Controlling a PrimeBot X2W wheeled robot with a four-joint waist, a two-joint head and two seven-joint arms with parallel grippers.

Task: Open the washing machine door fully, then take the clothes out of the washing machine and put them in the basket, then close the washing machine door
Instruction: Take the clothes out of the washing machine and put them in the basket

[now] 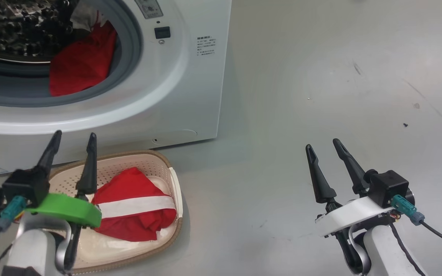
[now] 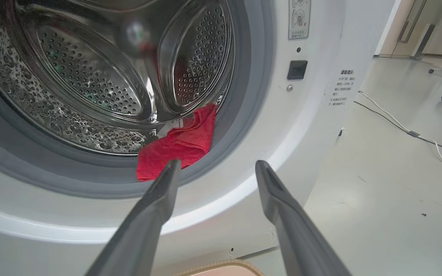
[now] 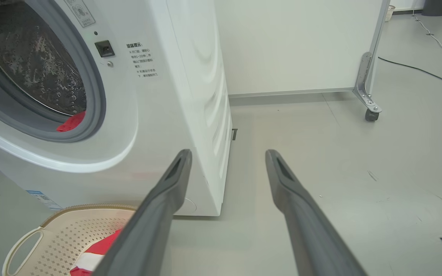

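Clothes (image 1: 83,61) in washing machine (image 1: 190,96) beyond left gripper (image 1: 75,133), released, empty; right gripper (image 1: 322,143) likewise, well aside.

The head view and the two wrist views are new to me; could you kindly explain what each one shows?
This is a wheeled robot with two arms, each ending in a two-fingered tool. The head view looks down from the robot's head: the left tool and the right tool are both open and hold nothing. Each wrist view looks along its own arm's tool: the left at the steel drum, the right past the machine's side. Before the robot stands a white washing machine, its port open; a red garment lies at the port's lower edge. On the grey floor sits a cream basket with a red, white-striped garment inside.
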